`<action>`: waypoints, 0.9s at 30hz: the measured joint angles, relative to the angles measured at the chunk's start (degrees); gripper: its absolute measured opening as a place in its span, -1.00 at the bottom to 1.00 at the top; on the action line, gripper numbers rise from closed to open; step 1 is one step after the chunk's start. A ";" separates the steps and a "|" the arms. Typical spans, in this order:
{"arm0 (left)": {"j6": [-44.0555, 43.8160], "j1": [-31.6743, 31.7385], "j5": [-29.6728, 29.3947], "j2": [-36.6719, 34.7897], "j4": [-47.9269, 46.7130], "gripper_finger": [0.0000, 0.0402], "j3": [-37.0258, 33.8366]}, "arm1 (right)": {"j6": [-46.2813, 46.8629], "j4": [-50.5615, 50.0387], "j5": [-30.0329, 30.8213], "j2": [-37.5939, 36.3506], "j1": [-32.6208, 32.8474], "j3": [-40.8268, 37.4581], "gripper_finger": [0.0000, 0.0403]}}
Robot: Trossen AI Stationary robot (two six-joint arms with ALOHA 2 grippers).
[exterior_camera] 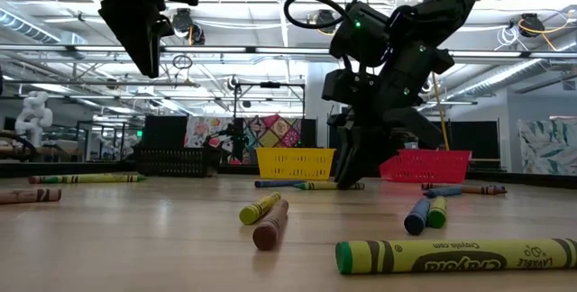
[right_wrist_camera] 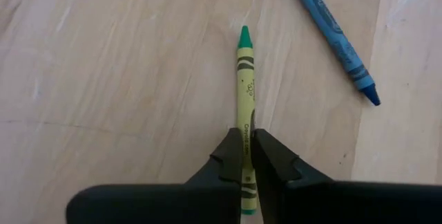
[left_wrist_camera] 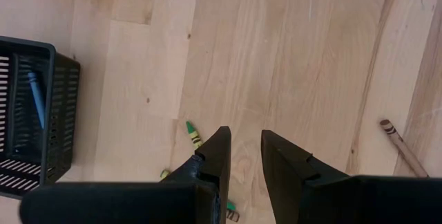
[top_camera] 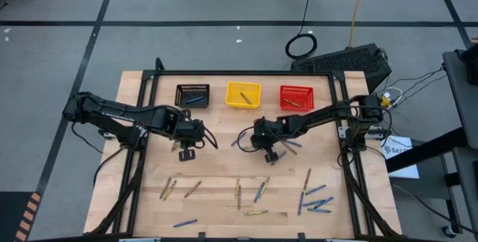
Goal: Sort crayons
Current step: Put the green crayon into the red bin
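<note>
Right gripper (right_wrist_camera: 247, 156) is clenched on a yellow-green crayon (right_wrist_camera: 246, 92): in the right wrist view both fingers press its paper wrapper, its green tip points to 12 o'clock, and it lies flat on the wooden table (right_wrist_camera: 103, 79). A blue crayon (right_wrist_camera: 333, 34) lies apart from it, toward 2 o'clock.

High view: right gripper (top_camera: 263, 146) sits near the table's centre (top_camera: 224, 175), at 6 o'clock from the yellow basket (top_camera: 243, 94). Left gripper (top_camera: 186, 146) hangs at 6 o'clock from the black basket (top_camera: 193, 95), which holds one blue crayon (top_camera: 196, 99). The red basket (top_camera: 297, 97) holds a tan crayon (top_camera: 291, 103); the yellow one holds a brownish crayon (top_camera: 245, 97). Loose crayons (top_camera: 258, 190) lie scattered across the near half of the table, with a blue cluster (top_camera: 317, 201) at 4 o'clock.

Low view: right gripper (exterior_camera: 347, 173) reaches down to the tabletop; left gripper (exterior_camera: 144, 53) hangs well above it. A yellow-green crayon with a printed wrapper (exterior_camera: 455, 255) lies nearest the camera, a brown crayon (exterior_camera: 270, 224) beside a yellow one (exterior_camera: 259, 208).

Left wrist view: left gripper (left_wrist_camera: 241, 156) holds nothing, fingers parted by a narrow gap, above bare wood; black basket (left_wrist_camera: 55, 113) at 9 o'clock.
</note>
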 joint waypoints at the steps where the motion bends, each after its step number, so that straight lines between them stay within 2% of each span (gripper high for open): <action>1: -0.01 0.00 0.00 0.00 0.00 -0.60 0.00 | 0.46 -0.03 0.00 -0.18 0.00 -0.03 -1.00; 14: -0.03 -0.02 -1.46 -0.02 -0.12 -0.60 0.00 | 5.37 -0.51 0.47 -6.50 0.02 -0.25 -1.00; 27: 0.01 -0.01 -1.45 0.00 -0.41 -0.60 0.00 | 9.66 -5.88 16.51 -11.50 -2.55 -0.15 -1.00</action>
